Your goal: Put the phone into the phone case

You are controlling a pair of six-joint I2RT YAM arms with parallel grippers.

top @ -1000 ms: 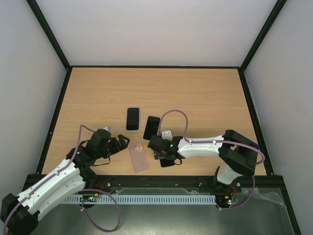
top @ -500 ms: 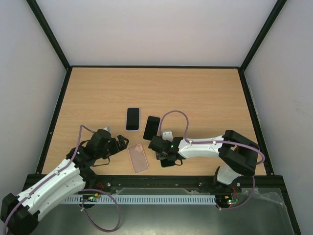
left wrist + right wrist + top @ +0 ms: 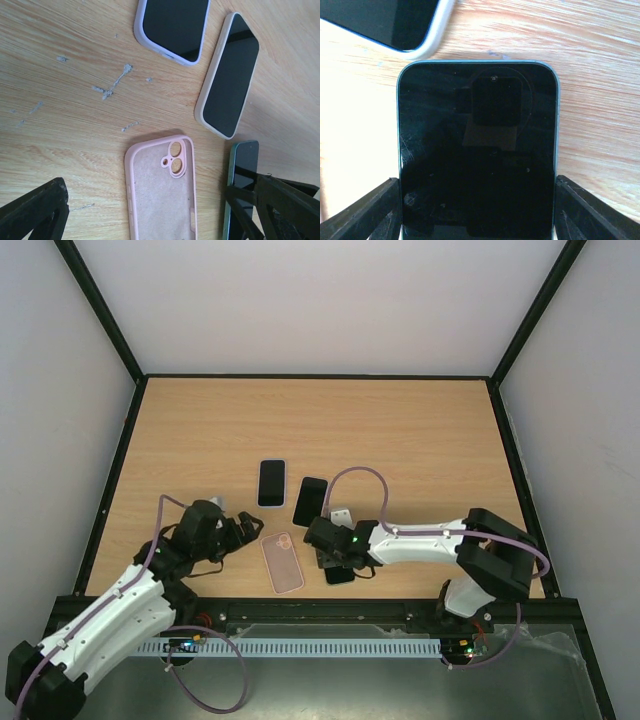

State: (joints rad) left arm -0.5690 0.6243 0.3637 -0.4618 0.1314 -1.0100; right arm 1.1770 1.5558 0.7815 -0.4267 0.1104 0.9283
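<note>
Two arms low. R gripper (image 3: 476, 181) pinches phone (image 3: 477, 150) by its sides; L gripper (image 3: 250, 532) wide open, left of case (image 3: 160, 200).

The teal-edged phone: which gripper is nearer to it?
Right. The right gripper straddles the phone, a finger at each side; the left gripper is farther, across the pink case.

Right gripper (image 3: 477, 182) closing in on the phone (image 3: 477, 125)
Jaws narrower than a second ago, fingers (image 3: 370, 207) now hard by both long edges, contact unclear; right arm (image 3: 420, 542) elbow has slid slightly right, left arm (image 3: 130, 595) wrist nudged a touch up and left
</note>
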